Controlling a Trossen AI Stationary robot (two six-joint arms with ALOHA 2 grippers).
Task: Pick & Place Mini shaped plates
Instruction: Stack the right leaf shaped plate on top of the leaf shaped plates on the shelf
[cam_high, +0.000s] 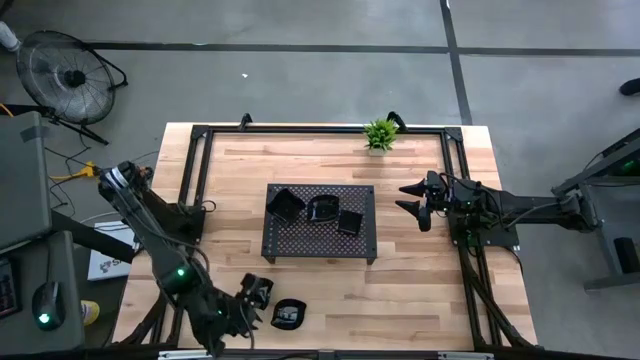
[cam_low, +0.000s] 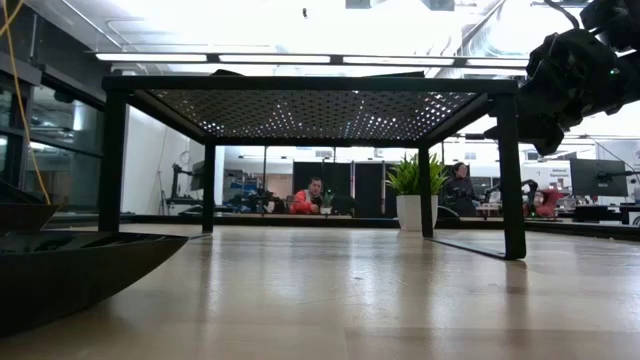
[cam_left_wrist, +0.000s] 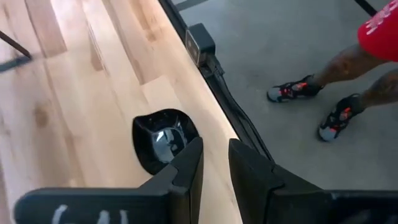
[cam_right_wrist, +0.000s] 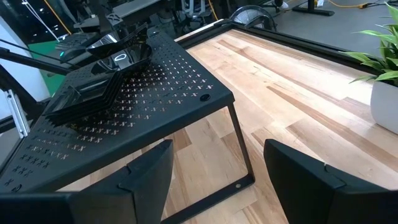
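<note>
Three mini plates (cam_high: 318, 209) are sitting on the perforated tray (cam_high: 290, 244) while a fourth plate (cam_left_wrist: 163, 138) is lying at the desk's (cam_high: 420, 290) near edge just beside the left tool (cam_left_wrist: 214, 163), narrowly parted, as the right tool (cam_right_wrist: 217, 163) is hovering spread right of the tray, a person's shoes (cam_left_wrist: 314, 102) showing only from the left wrist.

The left pincer (cam_left_wrist: 214, 163), fingers slightly parted, hangs well above and to the side of a glossy black mini plate (cam_left_wrist: 160, 137) lying near the edge of the wooden bench (cam_left_wrist: 74, 106). Beyond that edge, a person's sneakered feet (cam_left_wrist: 314, 102) stand on the grey floor (cam_left_wrist: 267, 37).
</note>
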